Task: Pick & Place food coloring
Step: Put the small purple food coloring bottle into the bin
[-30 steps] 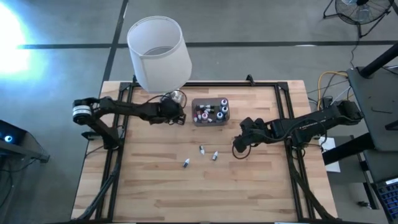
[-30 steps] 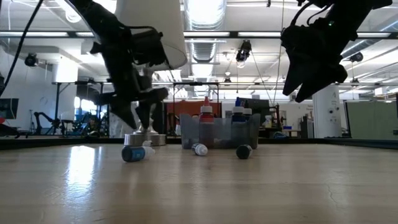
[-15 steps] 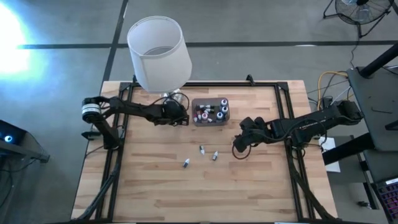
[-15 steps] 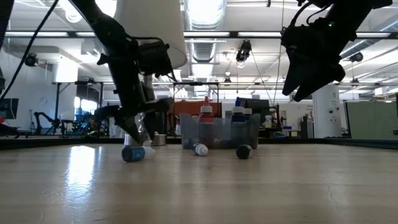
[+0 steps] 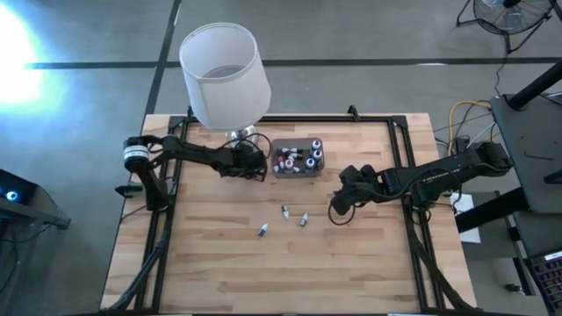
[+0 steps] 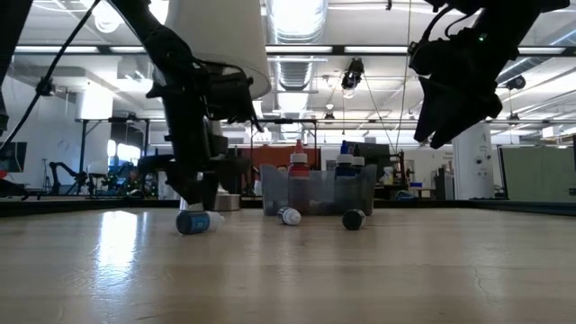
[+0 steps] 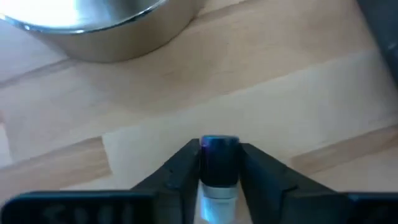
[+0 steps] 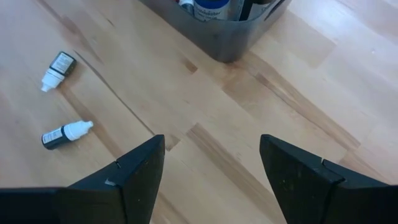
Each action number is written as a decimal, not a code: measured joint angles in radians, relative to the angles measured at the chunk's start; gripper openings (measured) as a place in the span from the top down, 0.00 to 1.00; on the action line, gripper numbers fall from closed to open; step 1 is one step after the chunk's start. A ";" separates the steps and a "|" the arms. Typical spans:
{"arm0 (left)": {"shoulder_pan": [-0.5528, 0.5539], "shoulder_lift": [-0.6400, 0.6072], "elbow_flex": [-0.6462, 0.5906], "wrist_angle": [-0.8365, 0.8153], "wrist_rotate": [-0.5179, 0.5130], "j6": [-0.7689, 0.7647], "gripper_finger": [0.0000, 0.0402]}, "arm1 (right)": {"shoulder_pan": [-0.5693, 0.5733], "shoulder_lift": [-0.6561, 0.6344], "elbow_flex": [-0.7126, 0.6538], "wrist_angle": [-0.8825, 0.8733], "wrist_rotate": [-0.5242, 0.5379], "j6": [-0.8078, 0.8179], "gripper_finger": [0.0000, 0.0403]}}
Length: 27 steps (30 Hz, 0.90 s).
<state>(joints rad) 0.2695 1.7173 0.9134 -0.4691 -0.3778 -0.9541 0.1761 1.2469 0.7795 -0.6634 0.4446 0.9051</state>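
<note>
Butcher-block table point(image 5: 351, 263) under shop lights; left gripper point(image 7: 219, 163) pinches a white-capped food coloring bottle point(image 7: 217, 158) beside the lamp base point(image 7: 93, 28), just left of the grey box point(image 5: 297, 171). Placing looks next, calling for a carry over the box; right gripper point(image 8: 208, 158) hovers spread wide near three loose bottles point(image 5: 284, 211).

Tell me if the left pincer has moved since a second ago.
Yes, slightly. In the low view the left pincer, shut on a food coloring bottle, has lowered toward the table, staying beside the lamp base.

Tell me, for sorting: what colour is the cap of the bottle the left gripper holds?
White cap, clearest in the left wrist view.
</note>
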 joint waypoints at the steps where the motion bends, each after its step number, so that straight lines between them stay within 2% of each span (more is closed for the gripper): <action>1: 0.000 0.000 0.001 -0.012 0.008 0.015 0.80 | 0.000 0.000 0.000 -0.004 0.000 0.000 0.36; 5: -0.017 -0.005 0.003 -0.079 0.030 0.056 0.88 | 0.000 0.000 0.000 -0.013 0.000 0.000 0.36; 8: -0.031 -0.045 0.009 -0.113 0.099 0.025 0.90 | 0.000 0.000 0.000 -0.013 0.000 0.000 0.36; 11: -0.065 -0.125 0.075 -0.091 0.147 -0.008 0.89 | 0.000 0.000 0.000 -0.014 0.001 0.000 0.36; 14: -0.106 -0.235 0.165 -0.002 0.103 0.030 0.89 | 0.001 -0.003 0.000 -0.021 0.002 0.003 0.36; 17: -0.131 -0.268 0.242 0.114 -0.018 0.135 0.89 | 0.000 -0.014 0.000 -0.024 0.004 0.004 0.37; 19: -0.125 -0.255 0.276 0.206 -0.070 0.226 0.89 | 0.001 -0.022 0.000 -0.025 0.008 0.004 0.37; 22: -0.099 -0.177 0.317 0.361 -0.073 0.342 0.89 | 0.000 -0.033 0.000 -0.031 0.011 0.005 0.37; 27: -0.086 0.022 0.391 0.406 -0.084 0.423 0.89 | 0.002 -0.044 0.000 -0.040 0.006 0.018 0.37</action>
<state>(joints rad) 0.1837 1.7392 1.3042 -0.0627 -0.4622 -0.5314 0.1780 1.2033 0.7795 -0.7031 0.4511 0.9231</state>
